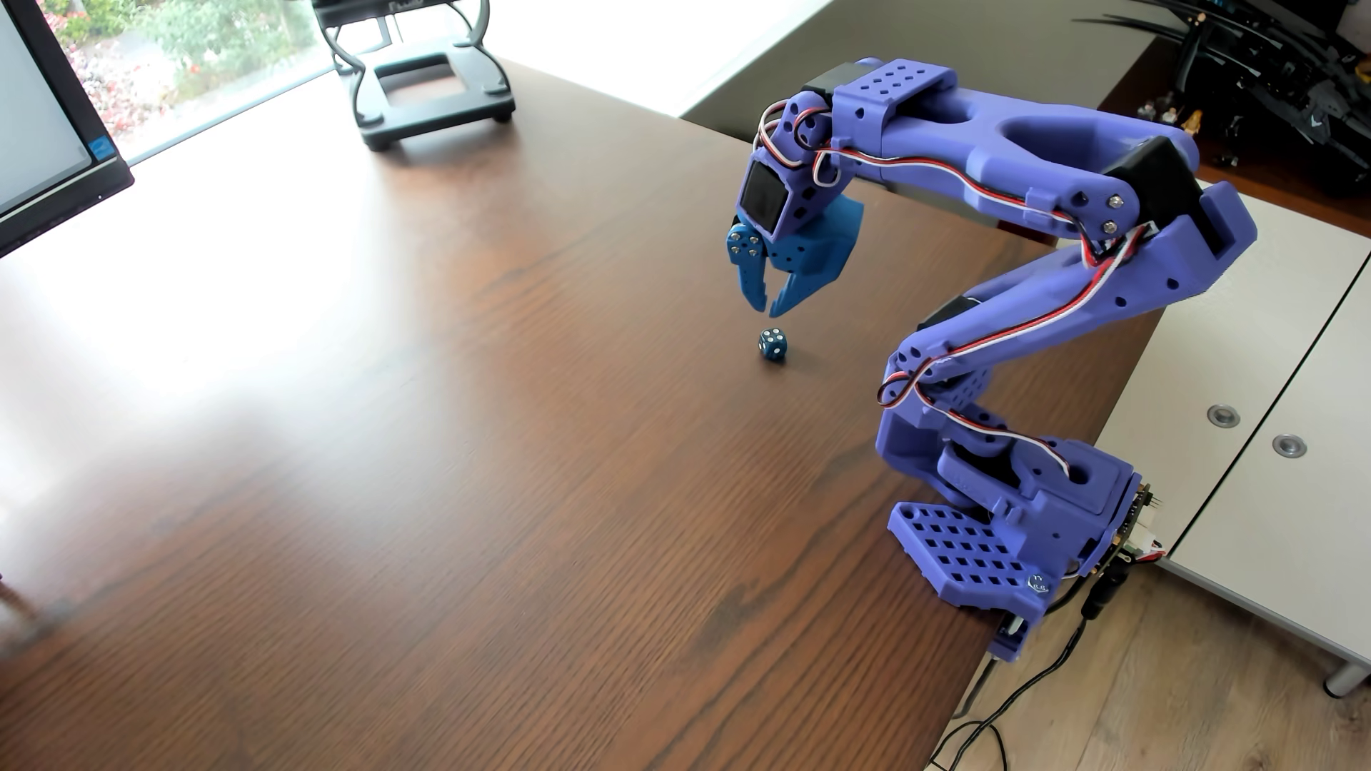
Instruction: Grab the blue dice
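Note:
The blue dice (pixel 773 346) is a tiny dark blue cube with white pips. It rests on the brown wooden table (pixel 445 445), right of the middle. My gripper (pixel 768 307) has lighter blue toothed jaws and hangs pointing down just above the dice, clear of it. The jaws stand slightly apart with a narrow gap at the tips, and nothing is between them. The purple arm reaches in from its base (pixel 994 534), clamped at the table's right edge.
A black stand (pixel 434 81) sits at the far edge of the table. A monitor (pixel 44 126) stands at the far left. The table's right edge drops off beside a white cabinet (pixel 1276 415). Cables (pixel 1039 682) hang below the base.

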Available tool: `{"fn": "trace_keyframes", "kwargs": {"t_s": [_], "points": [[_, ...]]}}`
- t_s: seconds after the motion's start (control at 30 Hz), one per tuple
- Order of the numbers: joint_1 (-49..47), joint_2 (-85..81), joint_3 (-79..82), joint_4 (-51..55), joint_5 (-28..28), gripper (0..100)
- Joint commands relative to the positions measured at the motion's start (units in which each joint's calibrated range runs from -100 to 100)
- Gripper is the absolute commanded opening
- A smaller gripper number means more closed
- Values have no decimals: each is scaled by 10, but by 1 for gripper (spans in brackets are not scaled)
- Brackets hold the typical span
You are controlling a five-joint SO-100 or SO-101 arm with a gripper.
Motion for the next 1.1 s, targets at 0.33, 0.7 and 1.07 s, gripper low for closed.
{"fn": "trace_keyframes", "kwargs": {"t_s": [0.33,0.7,1.07], "points": [[12,-15,94,-150,2,8],[81,-14,100,-146,37,16],[72,-18,148,-150,51,16]]}}
